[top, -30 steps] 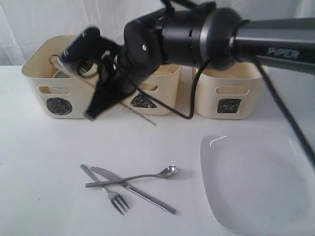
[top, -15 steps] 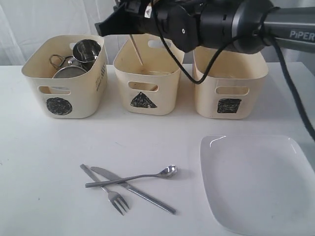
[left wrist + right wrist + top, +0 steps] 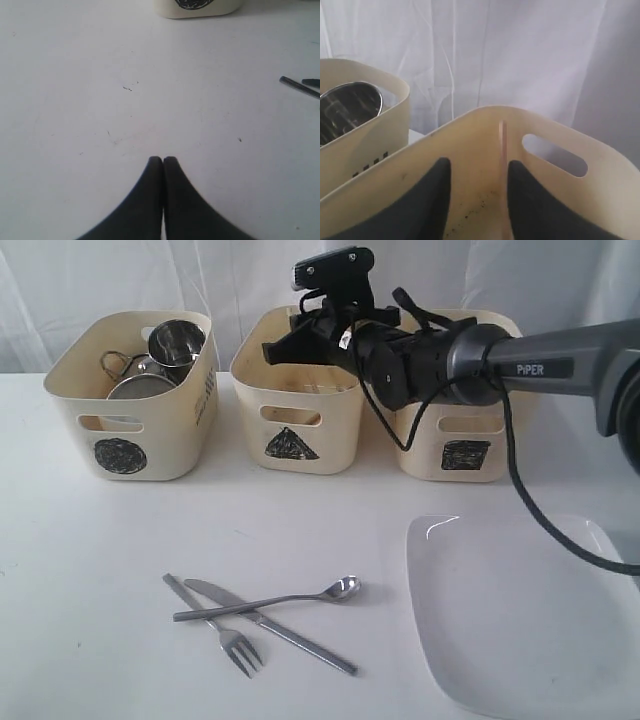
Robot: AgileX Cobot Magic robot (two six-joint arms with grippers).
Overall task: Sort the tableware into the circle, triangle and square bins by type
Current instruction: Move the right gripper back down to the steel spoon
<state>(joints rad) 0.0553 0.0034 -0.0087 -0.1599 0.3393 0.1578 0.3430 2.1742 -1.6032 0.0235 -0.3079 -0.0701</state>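
Three cream tubs stand in a row: the circle bin (image 3: 70, 400), the triangle bin (image 3: 335, 435) and the square bin (image 3: 505, 435). Steel cups and bowls (image 3: 175, 340) fill the circle bin. My right gripper (image 3: 283, 346) (image 3: 476, 165) hangs open over the triangle bin (image 3: 600, 190). A wooden chopstick (image 3: 503, 145) leans on the bin's far wall, loose between the fingers and close to one. A fork (image 3: 235, 645), knife (image 3: 290, 635) and spoon (image 3: 345, 587) lie crossed on the table. The white square plate (image 3: 520, 610) lies at the front right. My left gripper (image 3: 163, 159) is shut and empty, low over bare table.
A white curtain hangs behind the bins. In the left wrist view the foot of the circle bin (image 3: 200, 7) and the ends of the cutlery handles (image 3: 300, 87) show. The right arm's cable (image 3: 520, 490) droops in front of the square bin.
My right arm swung from in front of the circle bin up and right to above the triangle bin. Its jaws opened and the chopstick now rests in that bin.
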